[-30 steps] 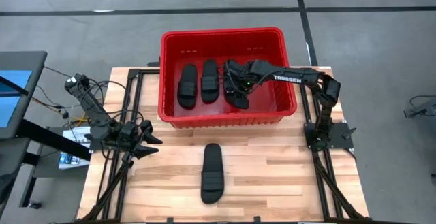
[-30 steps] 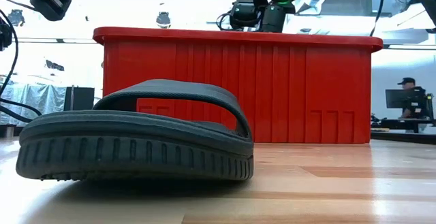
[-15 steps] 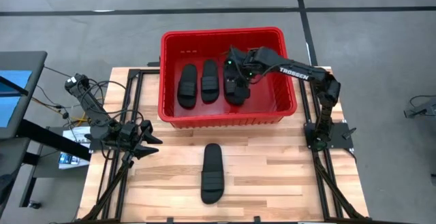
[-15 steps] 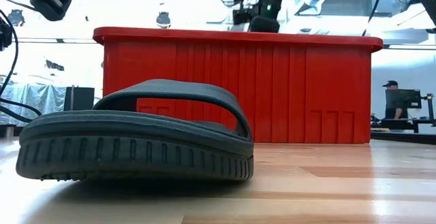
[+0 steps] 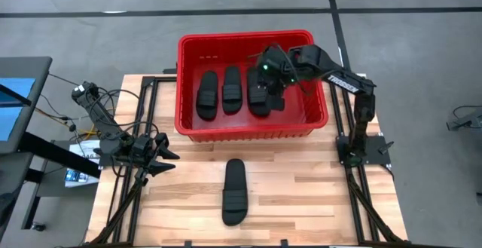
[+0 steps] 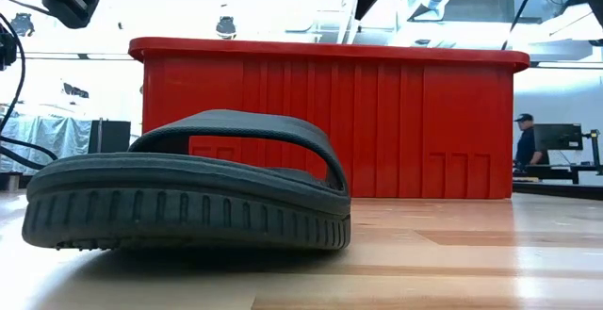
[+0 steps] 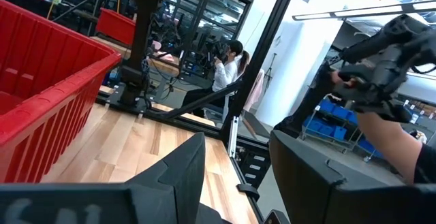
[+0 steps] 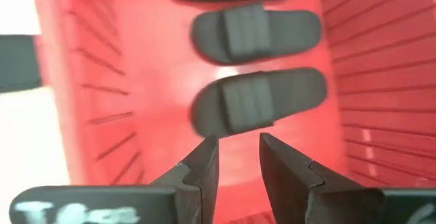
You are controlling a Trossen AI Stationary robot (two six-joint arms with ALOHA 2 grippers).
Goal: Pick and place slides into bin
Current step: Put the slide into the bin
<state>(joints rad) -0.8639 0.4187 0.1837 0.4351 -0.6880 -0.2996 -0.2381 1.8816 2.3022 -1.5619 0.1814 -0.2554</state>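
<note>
The large red plastic bin (image 5: 252,82) sits at the far edge of the light wooden worktop (image 5: 316,195), and three of the matte black slide sandals lie flat on its floor, side by side. The right gripper (image 5: 273,78) hangs above the bin's right half with its two dark fingers (image 8: 204,163) parted and nothing between them. The nearest sandal (image 8: 259,100) lies just beyond the fingertips, below them and clear of them, its ribbed strap roughly in line with the gap. The middle sandal (image 8: 255,30) lies next to it, and the third (image 5: 205,93) is nearest the bin's left wall.

The fourth black sandal (image 5: 234,191) lies alone on the worktop near its front edge, sole down, well apart from the bin.

The left gripper (image 5: 162,156) waits over the left edge of the worktop, jaws apparently open and empty, though only the wrist view shows them closely.
</note>
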